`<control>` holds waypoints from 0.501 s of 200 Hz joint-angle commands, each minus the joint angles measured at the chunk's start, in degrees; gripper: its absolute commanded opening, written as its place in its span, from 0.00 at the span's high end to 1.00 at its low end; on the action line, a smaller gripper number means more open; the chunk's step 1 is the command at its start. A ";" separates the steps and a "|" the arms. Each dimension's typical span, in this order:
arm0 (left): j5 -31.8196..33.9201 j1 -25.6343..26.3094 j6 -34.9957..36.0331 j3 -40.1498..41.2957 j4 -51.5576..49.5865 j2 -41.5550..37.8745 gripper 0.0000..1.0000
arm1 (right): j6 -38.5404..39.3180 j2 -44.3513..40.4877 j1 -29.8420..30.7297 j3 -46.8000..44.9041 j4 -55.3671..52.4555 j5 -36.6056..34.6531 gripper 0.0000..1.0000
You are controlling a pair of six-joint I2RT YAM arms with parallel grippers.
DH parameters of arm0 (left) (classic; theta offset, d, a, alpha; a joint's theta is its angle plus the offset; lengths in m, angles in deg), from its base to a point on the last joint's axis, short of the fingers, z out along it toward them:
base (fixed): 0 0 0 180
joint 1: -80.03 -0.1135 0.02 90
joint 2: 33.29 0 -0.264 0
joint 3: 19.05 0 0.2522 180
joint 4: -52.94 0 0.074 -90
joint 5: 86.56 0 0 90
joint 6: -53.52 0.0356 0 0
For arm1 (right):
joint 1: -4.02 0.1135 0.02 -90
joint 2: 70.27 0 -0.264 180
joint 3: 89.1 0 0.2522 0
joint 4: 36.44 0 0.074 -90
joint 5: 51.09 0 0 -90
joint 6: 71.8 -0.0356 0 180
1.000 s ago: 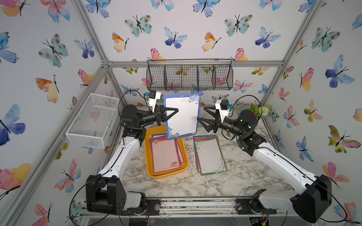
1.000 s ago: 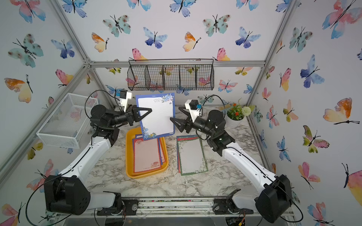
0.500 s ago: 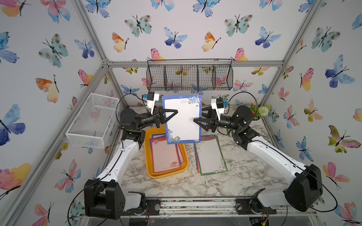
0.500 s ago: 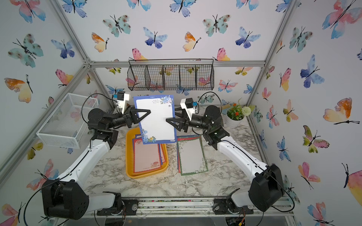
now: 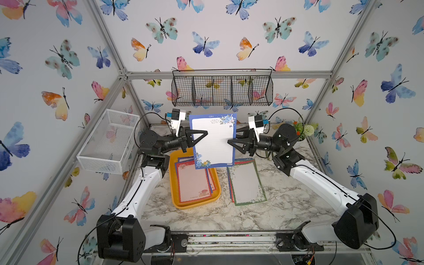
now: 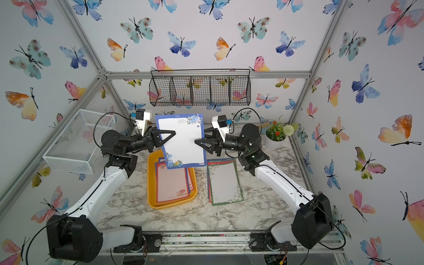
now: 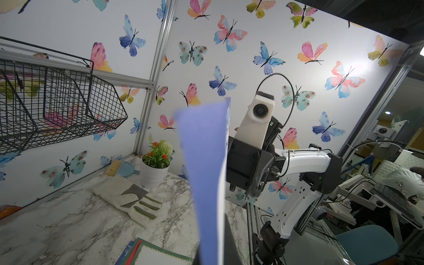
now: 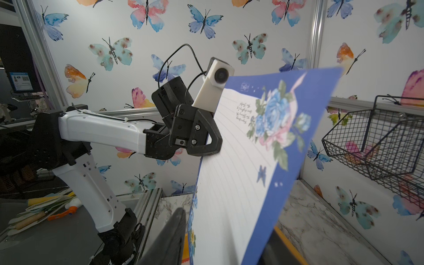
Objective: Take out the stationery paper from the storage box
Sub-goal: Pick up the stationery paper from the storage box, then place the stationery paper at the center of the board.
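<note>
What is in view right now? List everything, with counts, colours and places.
table: one, marbled
storage box: one, yellow-orange, on the table
sheets in the box: several, red-bordered on top
blue-bordered sheet: one, white centre, held roughly upright above the storage box
sheets on the table: small stack, green-bordered on top, right of the box
white mesh basket: one, left wall
black wire basket: one, back wall
potted plant: one, white pot, back right corner
gloves: one pair, off-white, beside the plant
left gripper: black, shut on the sheet's edge
right gripper: black, jaws apart around the opposite edge
</note>
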 commanded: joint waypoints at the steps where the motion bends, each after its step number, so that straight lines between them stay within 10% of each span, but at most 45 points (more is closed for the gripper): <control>1: -0.10 0.25 0.70 0.11 1.80 -1.74 1.00 | 0.20 -1.42 -0.16 0.25 -0.08 0.05 0.56; 100: -0.28 0.34 0.87 0.37 1.79 -1.83 1.00 | -10.31 6.23 -0.14 2.81 6.06 2.60 0.60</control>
